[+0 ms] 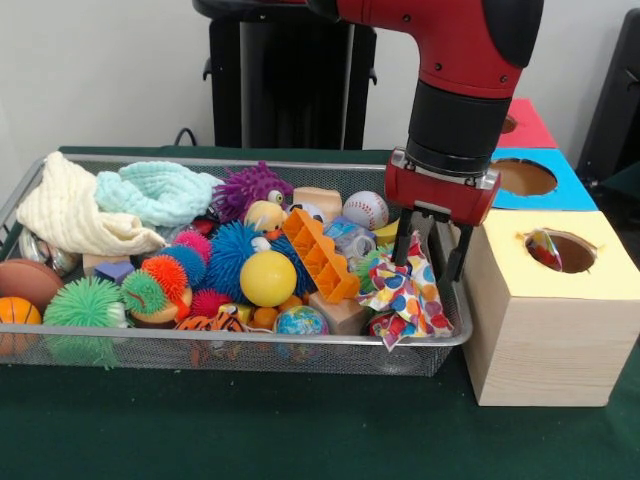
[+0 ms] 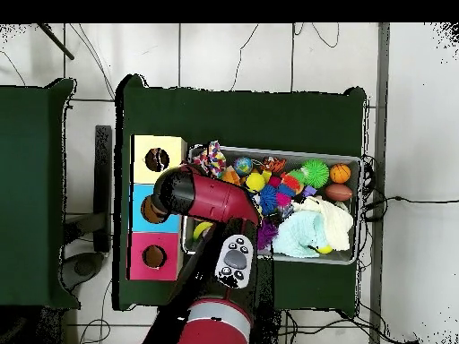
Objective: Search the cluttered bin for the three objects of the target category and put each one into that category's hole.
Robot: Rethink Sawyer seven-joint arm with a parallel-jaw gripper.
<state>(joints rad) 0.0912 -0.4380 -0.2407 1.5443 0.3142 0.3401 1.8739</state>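
The red and black arm comes down over the right end of the wire bin [image 1: 150, 345], and its gripper [image 1: 432, 262] is open above a polka-dot cloth [image 1: 405, 295], whose loose folds lie below the black fingers and drape over the bin's rim at about four o'clock of the pile. In the overhead view the same cloth [image 2: 212, 159] shows at the bin's upper left corner, just beside the yellow-topped box. That wooden box with the yellow top [image 1: 545, 330] stands touching the bin's right side, and a scrap of patterned fabric [image 1: 543, 250] already sits inside its round hole. Behind it, toward one o'clock, stand a blue-topped box [image 1: 560, 190] and a red-topped box [image 1: 530, 125], both partly blocked by the arm. Crowding the cloth at nine o'clock are an orange toothed plastic block [image 1: 320, 255], a yellow ball [image 1: 267, 278], a small globe ball [image 1: 301, 321] and a wooden block [image 1: 343, 315]. A baseball [image 1: 365, 210] lies at eleven o'clock of the gripper. Further left sit spiky rubber balls in blue, green, pink and purple, a cream knitted cloth [image 1: 70, 210] and a pale teal knitted cloth [image 1: 155, 190] at the far left end, with a basketball [image 1: 15, 315] cut off by the picture's edge. The toys lowest in the heap are buried and hard to make out, and the arm hides the bin's near corner from above.
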